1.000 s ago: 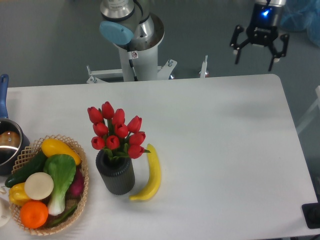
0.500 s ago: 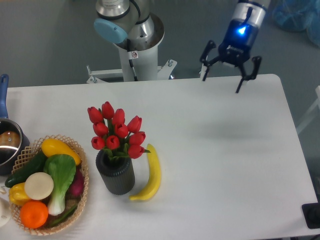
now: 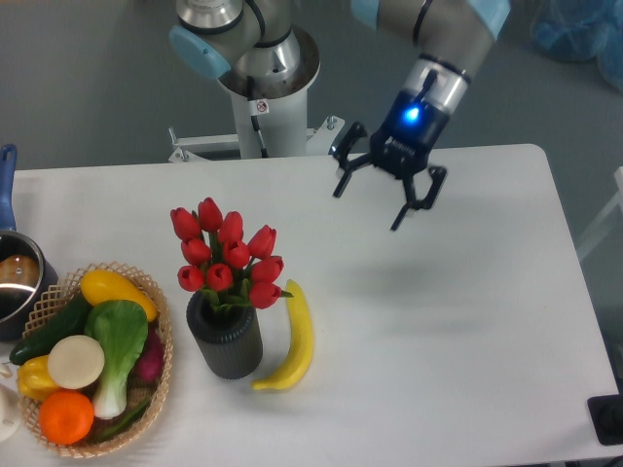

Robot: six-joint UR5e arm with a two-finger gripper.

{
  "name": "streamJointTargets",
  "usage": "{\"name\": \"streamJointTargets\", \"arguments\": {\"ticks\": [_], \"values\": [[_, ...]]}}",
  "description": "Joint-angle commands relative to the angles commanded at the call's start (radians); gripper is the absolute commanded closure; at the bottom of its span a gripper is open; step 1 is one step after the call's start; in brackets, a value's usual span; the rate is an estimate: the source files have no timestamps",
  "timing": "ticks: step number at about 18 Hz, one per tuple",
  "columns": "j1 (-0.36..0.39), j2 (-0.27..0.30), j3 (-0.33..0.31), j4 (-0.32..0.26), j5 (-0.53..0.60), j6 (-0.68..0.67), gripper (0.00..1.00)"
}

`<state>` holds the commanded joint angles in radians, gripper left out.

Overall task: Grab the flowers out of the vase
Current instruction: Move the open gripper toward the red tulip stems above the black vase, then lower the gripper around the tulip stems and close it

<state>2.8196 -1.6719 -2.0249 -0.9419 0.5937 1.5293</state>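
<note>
The flowers (image 3: 226, 252), a bunch of red tulip buds on green stems, stand upright in the vase (image 3: 226, 339), a short dark cylinder with a ribbed upper band, left of the table's middle. My gripper (image 3: 368, 205) hangs in the air over the table's back middle, up and to the right of the flowers and well apart from them. Its fingers are spread open and hold nothing.
A yellow banana (image 3: 295, 338) lies right beside the vase on its right. A woven basket (image 3: 156, 410) with vegetables and fruit stands at the left. A pot (image 3: 14, 283) with a blue handle is at the left edge. The robot's base (image 3: 263, 92) stands behind the table.
My gripper has moved left and down, from beyond the table's back right edge to over the table, closer to the flowers. The flowers, vase and other things have not moved.
</note>
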Motion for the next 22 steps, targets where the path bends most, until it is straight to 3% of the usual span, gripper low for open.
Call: {"name": "streamJointTargets", "arguments": {"ticks": [5, 12, 22], "values": [[-0.048, -0.031, -0.008, 0.000, -0.095, 0.003, 0.00], [-0.098, -0.054, -0.034, 0.043, -0.167, 0.003, 0.00], [-0.166, -0.092, -0.034, 0.069, -0.198, 0.000, 0.00]]}}
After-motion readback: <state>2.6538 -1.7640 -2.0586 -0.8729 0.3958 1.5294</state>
